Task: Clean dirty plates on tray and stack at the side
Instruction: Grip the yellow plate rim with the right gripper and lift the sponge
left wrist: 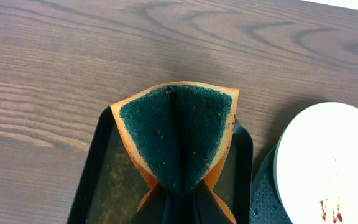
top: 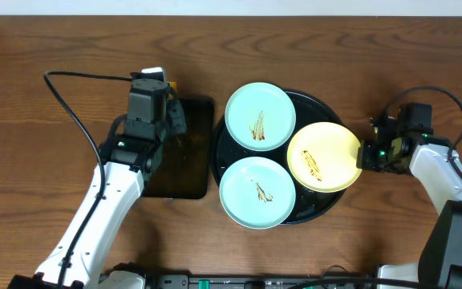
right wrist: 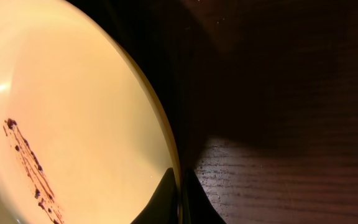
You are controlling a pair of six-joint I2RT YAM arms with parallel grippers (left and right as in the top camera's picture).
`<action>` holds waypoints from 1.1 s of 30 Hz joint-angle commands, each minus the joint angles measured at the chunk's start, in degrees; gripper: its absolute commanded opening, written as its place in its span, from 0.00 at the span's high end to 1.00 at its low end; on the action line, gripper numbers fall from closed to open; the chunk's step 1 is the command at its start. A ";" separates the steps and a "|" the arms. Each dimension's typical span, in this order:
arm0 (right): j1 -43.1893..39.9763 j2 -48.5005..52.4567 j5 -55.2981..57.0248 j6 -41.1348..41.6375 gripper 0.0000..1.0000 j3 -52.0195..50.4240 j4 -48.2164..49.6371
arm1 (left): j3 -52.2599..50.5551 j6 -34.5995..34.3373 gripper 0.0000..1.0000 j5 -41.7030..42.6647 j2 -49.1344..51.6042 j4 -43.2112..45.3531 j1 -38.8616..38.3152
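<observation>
Closest to the left wrist camera, the left gripper [left wrist: 182, 194] has its two dark fingers pinched narrow on a sponge [left wrist: 179, 134]. The grip folds the sponge into a V, with the dark green scouring face towards the lens and the orange backing showing along both edges. The sponge sits over a rectangular tray [left wrist: 98, 180], small, black and glossy; it is held clear above the tray.

In the right wrist view, the right gripper [right wrist: 180, 186] has its fingers closed thin on the rim of the yellow plate [right wrist: 73, 112], one finger on each side of the edge. A brown streak [right wrist: 33, 168] runs across the plate's centre.

From above, the left arm's white forearm rises from the near-left corner of the table [top: 54, 48] and slants towards the middle, its black wrist over the far end of the rectangular tray. The right arm comes from the near-right corner, bends inward and reaches level towards the left edge, a green light glowing at its wrist.

The round tray [top: 315, 103] lies at the table's middle, just beside the rectangular one. It bears all three plates: the far mint plate [top: 261, 115], the near mint plate [top: 255, 193] and the yellow one on the right, overhanging the rim. Both mint plates carry brown smears at the centre.
</observation>
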 commanded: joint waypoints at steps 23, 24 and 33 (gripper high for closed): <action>-0.13 0.22 0.11 -0.39 0.98 -0.48 -0.11 | -0.02 -2.29 0.92 9.05 7.48 -11.85 -0.13; -0.13 0.22 0.11 -0.39 0.99 -0.48 -0.26 | -0.02 -2.29 0.93 9.05 7.41 -11.58 -0.13; -0.13 0.22 0.13 -0.39 0.99 -0.48 -0.31 | 1.09 -1.66 0.93 20.00 7.37 -9.92 -0.13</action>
